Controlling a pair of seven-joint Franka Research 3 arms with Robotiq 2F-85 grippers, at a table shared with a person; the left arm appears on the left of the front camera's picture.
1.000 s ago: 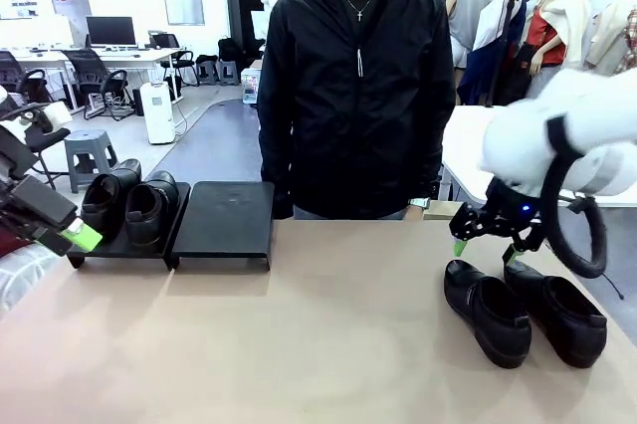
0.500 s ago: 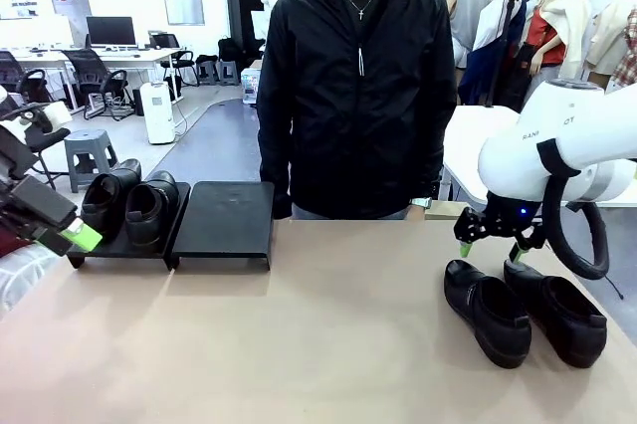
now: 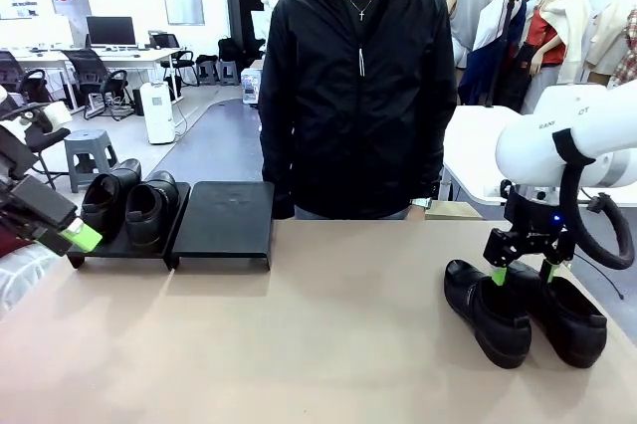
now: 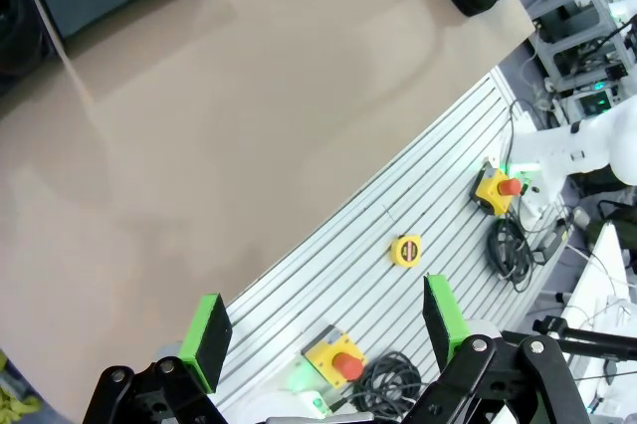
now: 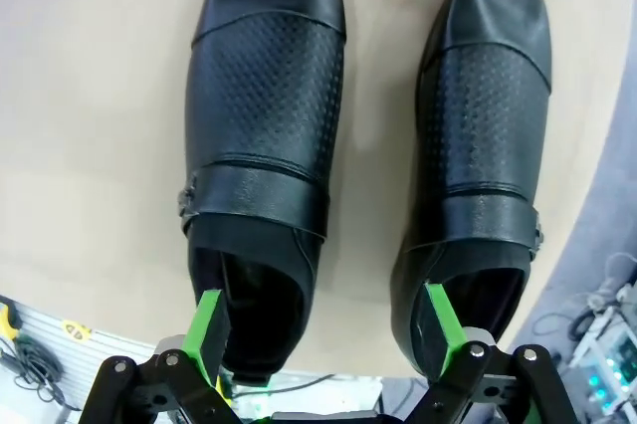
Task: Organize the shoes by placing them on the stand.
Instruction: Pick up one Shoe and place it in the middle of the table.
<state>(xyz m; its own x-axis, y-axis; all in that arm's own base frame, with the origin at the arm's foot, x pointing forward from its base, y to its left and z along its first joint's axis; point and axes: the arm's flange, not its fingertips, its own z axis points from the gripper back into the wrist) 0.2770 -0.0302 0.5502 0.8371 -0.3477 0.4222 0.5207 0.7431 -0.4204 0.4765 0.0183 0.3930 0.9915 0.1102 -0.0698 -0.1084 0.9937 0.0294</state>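
As the right gripper [image 3: 523,275] is dropping over the two loose shoes [image 3: 488,310], well right of the stand [image 3: 224,215], its fingers [image 5: 211,329] are standing wide, gripping nothing: a pickup is probably starting. Farther back, two shoes [image 3: 149,210] are sitting on the stand, beside the open-fingered left gripper [image 4: 323,334].

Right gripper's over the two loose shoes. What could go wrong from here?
1. The open right gripper straddles the pair, with one pad over each shoe's opening. Closing here may squeeze the inner shoe and outer shoe together, or grip neither properly.
2. The outer shoe lies close to the edge of the table. A nudge on the way down might push it off.
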